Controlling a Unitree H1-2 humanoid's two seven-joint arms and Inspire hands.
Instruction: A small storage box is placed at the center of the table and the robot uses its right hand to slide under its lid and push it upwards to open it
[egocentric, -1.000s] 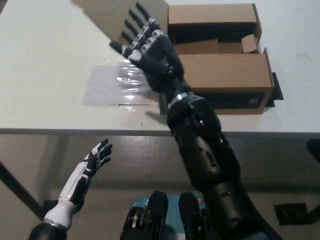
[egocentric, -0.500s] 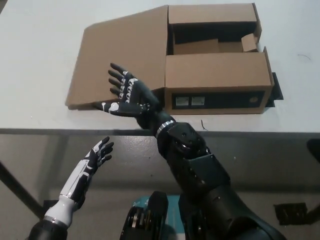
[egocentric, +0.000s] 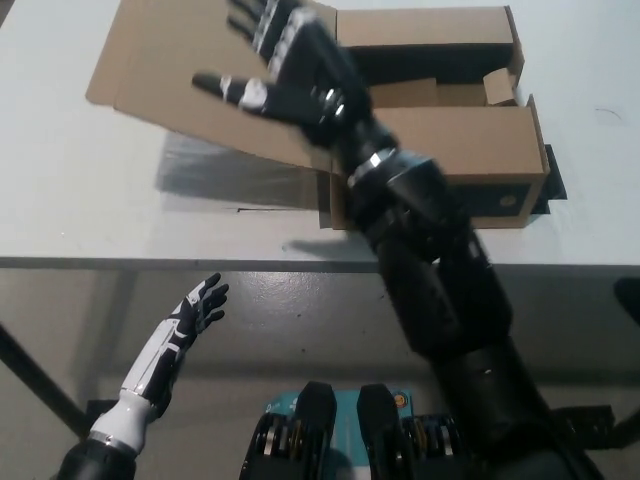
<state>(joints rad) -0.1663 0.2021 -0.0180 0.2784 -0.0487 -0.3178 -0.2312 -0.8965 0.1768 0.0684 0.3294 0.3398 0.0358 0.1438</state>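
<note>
A brown cardboard storage box (egocentric: 440, 150) stands at the middle of the white table (egocentric: 80, 190). Its large lid flap (egocentric: 180, 70) is raised off the table on the box's left side, tilted upward. My black right hand (egocentric: 290, 75) is open with fingers spread, held above the lid's inner face. The box's inside shows dark between its cardboard walls. My white left hand (egocentric: 195, 310) hangs open below the table's front edge at the lower left, holding nothing.
A dark mat (egocentric: 552, 175) pokes out from under the box's right end. The lid casts a shadow (egocentric: 230, 180) on the table beneath it. The table's front edge (egocentric: 150, 262) runs across the picture's middle.
Half a second ago the lid lay flat on the table with my right hand low at its front edge. Now my hand has swung up and the lid has sprung partway up by itself.
</note>
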